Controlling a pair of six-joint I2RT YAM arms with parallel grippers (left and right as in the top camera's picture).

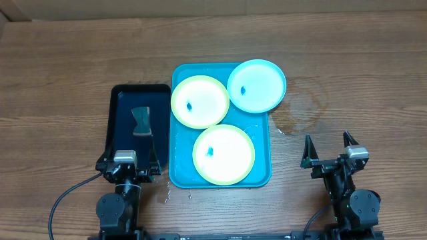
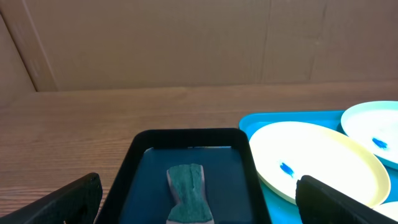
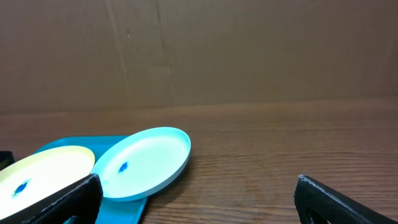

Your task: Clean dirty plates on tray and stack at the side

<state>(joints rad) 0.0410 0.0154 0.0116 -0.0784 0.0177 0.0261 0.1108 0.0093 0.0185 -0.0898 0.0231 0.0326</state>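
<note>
The turquoise tray [image 1: 180, 167] sits mid-table and carries three plates. A pale yellow-green plate [image 1: 200, 101] lies at its far left and another [image 1: 223, 154] at its near side. A light blue plate [image 1: 257, 85] rests tilted over the far right rim. Each has a small blue smudge at its centre. My left gripper [image 1: 130, 159] is open at the near end of the black tray, holding nothing. My right gripper [image 1: 327, 143] is open over bare wood right of the tray, with nothing between its fingers. The right wrist view shows the blue plate [image 3: 140, 163] ahead to the left.
A black tray [image 1: 120, 100] lies left of the turquoise one, with a green sponge [image 1: 141, 121] in it, seen straight ahead in the left wrist view as the sponge [image 2: 189, 193]. A wet ring mark [image 1: 300, 110] stains the wood right of the trays.
</note>
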